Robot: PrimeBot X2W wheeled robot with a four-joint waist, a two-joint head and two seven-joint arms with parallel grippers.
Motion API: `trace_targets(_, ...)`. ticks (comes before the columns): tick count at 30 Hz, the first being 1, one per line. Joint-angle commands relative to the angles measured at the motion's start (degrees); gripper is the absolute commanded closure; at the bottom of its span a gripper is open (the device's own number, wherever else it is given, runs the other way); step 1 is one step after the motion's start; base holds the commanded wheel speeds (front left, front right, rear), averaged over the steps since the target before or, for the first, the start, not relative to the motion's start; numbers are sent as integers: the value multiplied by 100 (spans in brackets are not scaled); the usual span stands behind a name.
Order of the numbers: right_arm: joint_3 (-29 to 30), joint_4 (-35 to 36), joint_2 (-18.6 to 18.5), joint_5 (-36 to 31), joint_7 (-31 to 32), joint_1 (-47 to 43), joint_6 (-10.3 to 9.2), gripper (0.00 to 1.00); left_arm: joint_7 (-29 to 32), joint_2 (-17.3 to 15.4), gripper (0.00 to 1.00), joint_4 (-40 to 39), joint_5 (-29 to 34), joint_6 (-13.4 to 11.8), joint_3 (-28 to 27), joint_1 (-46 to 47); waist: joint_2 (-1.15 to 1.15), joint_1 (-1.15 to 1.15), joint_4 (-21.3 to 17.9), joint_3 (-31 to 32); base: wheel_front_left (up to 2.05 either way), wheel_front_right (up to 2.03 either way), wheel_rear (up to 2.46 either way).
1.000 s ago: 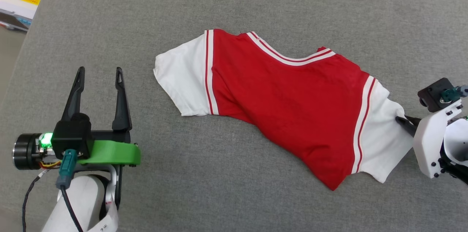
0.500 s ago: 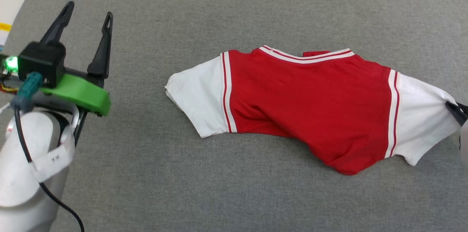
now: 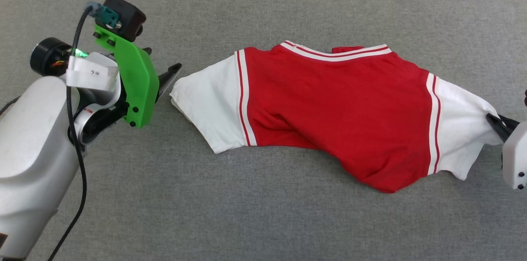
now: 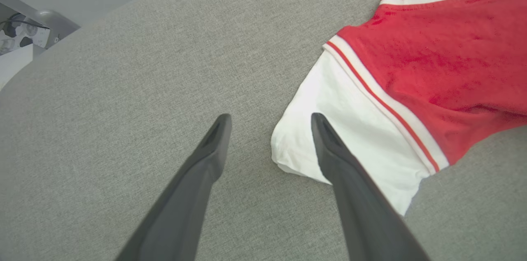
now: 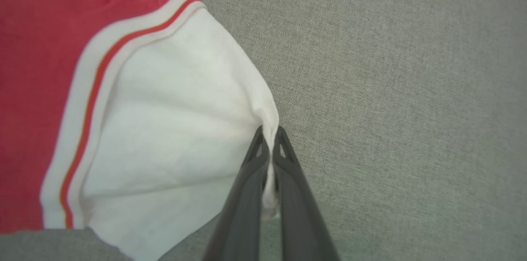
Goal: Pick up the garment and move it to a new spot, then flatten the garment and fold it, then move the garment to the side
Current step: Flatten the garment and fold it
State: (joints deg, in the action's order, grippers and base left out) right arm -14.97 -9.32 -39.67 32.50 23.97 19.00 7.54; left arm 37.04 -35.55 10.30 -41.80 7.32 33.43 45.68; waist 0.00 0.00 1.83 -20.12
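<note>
Swung the left gripper [image 3: 162, 61] in from the near left over the last second and rolled the wrist over, fingers now aimed across at the left sleeve [image 3: 206, 104] instead of up the grey cushion [image 3: 263, 211]; shifted the head camera as well, so cannot put the apparent slide of the garment [image 3: 337, 104] down to real travel. Holds those left jaws spread wide with nothing between them. From the left wrist, shows one finger over bare cushion and the other overlapping the white cuff edge of that sleeve, though cannot tell whether touching the cloth or just above it. Has the right gripper [image 3: 492, 119] pinched tight on the tip of the right sleeve [image 3: 457, 129], with white cloth gathered to a point between the two fingers [image 5: 245, 182] in the right wrist view. Finds the garment lying on the cushion between the two grippers, stretched sleeve to sleeve along the robot's left-right line, striped collar on the far side, red body sagging toward the near side, no numerals on the upward face. Puts the free cuff dead ahead of the left fingertips, on the same long axis ending in the right-hand grip, with the left arm plainly the nearer one. Likely calls for a short advance along that axis, a closing on the cuff, then a pull apart to flatten.
</note>
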Motion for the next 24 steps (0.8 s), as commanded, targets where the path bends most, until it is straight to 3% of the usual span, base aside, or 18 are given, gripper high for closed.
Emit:
trace_targets(1, -19, 28, 31, -60, 9, 93, -5, 100, 115, -80, 0, 40, -113, 15, 146, 175, 0, 0, -69, -114, 0, 0, 0)
trace_targets(6, -143, 70, 98, -95, 37, 304, -5, 100, 478, -183, 0, 369, -422, 15, 958, 503, 0, 0, -176, -332, 0, 0, 0)
trace_targets(18, -552, -15, 222, -131, -28, 734, -5, 100, 460, -306, 0, 1411, -933, 16, 2553, 804, 0, 0, -412, -646, 0, 0, 0)
trace_targets(19, -570, -33, 216, -123, -42, 739, -5, 100, 439, -329, 100, 1423, -1010, 16, 2683, 830, 0, 0, -407, -639, 0, 0, 0)
trace_targets(24, -595, -99, 160, -112, -189, 760, -5, 100, 12, -376, 100, 1434, -1215, 16, 3012, 967, 0, 0, -318, -448, 0, 0, 0)
